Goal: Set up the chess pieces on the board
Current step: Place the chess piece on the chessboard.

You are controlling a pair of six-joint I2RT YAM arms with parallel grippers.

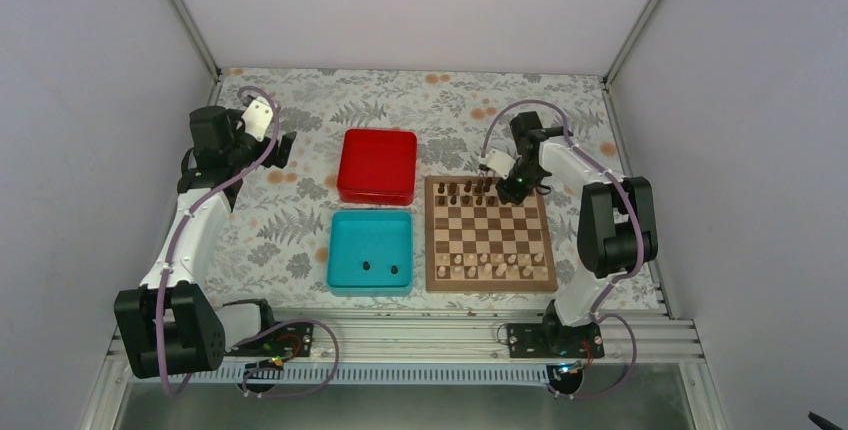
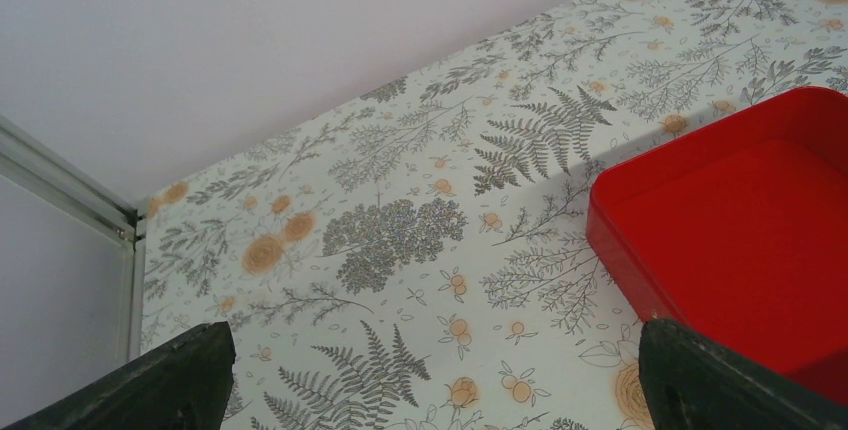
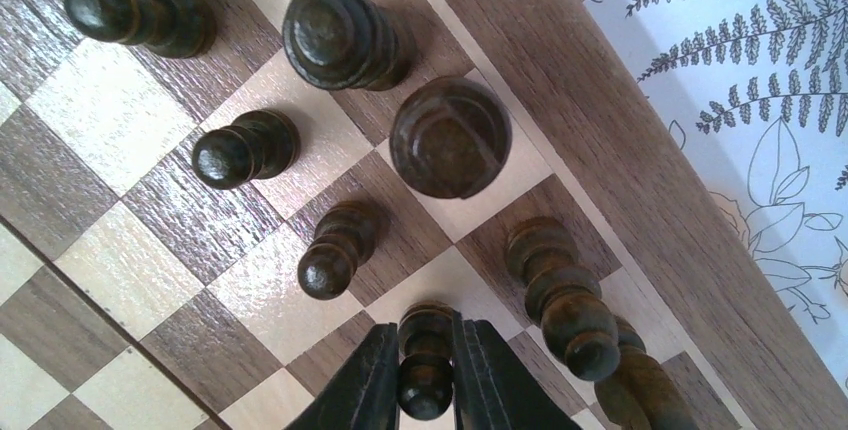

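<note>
Right hand (image 3: 425, 365): clamped on small dark-brown wooden pawn (image 3: 426, 400), frame bottom.
Do: lower upright, centred on its checkered wooden board (image 3: 640, 180) square, clear of neighbouring dark pieces (image 3: 560, 290).
Left hand (image 2: 430, 380): released.

A red box (image 1: 377, 166) sits mid-frame on the floral surface (image 1: 290, 230), with a teal tray (image 1: 365, 235) just below it. Pale pieces (image 1: 499, 272) are lined up to the tray's right.

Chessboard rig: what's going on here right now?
The right gripper is shut on a dark pawn among the dark pieces at the far right corner of the board. The left gripper is open and empty, hovering by the red box. Two more lie in the teal tray; the pale pieces stand on the board's near rows.
</note>
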